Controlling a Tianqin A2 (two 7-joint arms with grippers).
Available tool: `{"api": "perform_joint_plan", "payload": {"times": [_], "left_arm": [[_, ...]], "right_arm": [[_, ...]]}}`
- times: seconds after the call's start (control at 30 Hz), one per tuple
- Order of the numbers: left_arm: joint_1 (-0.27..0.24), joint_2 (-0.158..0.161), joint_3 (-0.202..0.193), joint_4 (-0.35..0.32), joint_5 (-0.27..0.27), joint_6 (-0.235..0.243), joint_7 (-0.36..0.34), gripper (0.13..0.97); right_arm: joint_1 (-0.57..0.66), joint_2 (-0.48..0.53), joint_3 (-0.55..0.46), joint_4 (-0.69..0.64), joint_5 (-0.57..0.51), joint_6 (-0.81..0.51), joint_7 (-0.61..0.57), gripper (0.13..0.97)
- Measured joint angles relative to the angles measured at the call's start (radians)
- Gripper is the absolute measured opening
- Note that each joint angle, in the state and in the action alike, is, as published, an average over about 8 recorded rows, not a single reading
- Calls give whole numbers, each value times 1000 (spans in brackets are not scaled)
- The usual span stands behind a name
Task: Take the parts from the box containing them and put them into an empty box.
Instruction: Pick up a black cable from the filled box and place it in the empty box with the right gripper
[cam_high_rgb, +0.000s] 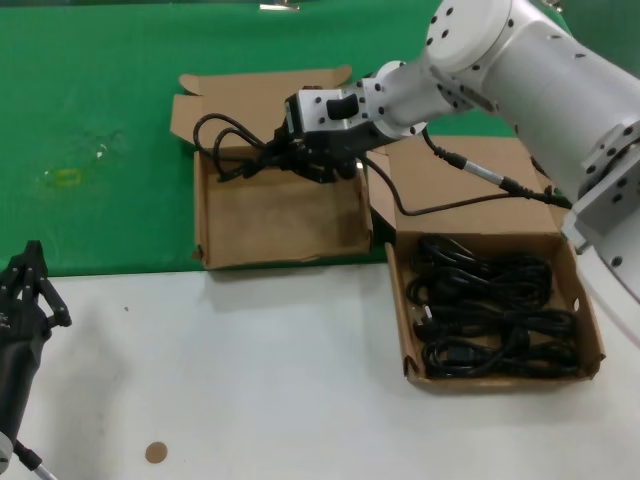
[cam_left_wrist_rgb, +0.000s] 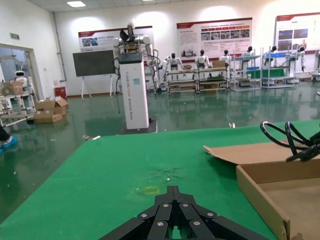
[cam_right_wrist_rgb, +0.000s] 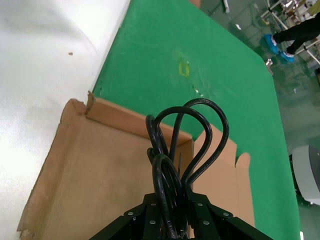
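My right gripper (cam_high_rgb: 270, 158) is shut on a coiled black power cord (cam_high_rgb: 228, 140) and holds it over the far part of the empty box (cam_high_rgb: 280, 225), which lies open on the green mat. The cord's loops (cam_right_wrist_rgb: 187, 135) stick out past the fingers in the right wrist view, above the bare cardboard floor (cam_right_wrist_rgb: 90, 170). The box containing the parts (cam_high_rgb: 590, 330) sits at the right on the white table, with several black cords (cam_high_rgb: 495, 315) coiled in it. My left gripper (cam_high_rgb: 25, 275) is parked at the near left, shut (cam_left_wrist_rgb: 173, 192) and holding nothing.
The empty box's lid (cam_high_rgb: 265, 95) lies back on the green mat (cam_high_rgb: 90, 120). A cable (cam_high_rgb: 470, 195) from my right arm drapes over the full box's lid (cam_high_rgb: 470, 170). A small brown disc (cam_high_rgb: 155, 452) lies on the white table (cam_high_rgb: 250, 370).
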Motion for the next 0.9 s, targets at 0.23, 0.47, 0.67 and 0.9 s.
{"api": "perform_joint_plan", "payload": {"times": [0.23,0.47,0.67,0.9], "left_arm": [[0,0,0,0,0,0,0,144],[0,0,0,0,0,0,0,144],[0,0,0,0,0,0,0,144],[0,0,0,0,0,0,0,144]], "right_arm": [[-3,-6,-149,-15,128,52,0,220],[-1,-6,-237,-24,212,78,-5,220],[0,-7,-296,-16,272,91,-8,225],[1,-7,-335,0,309,103,-5,251]]}}
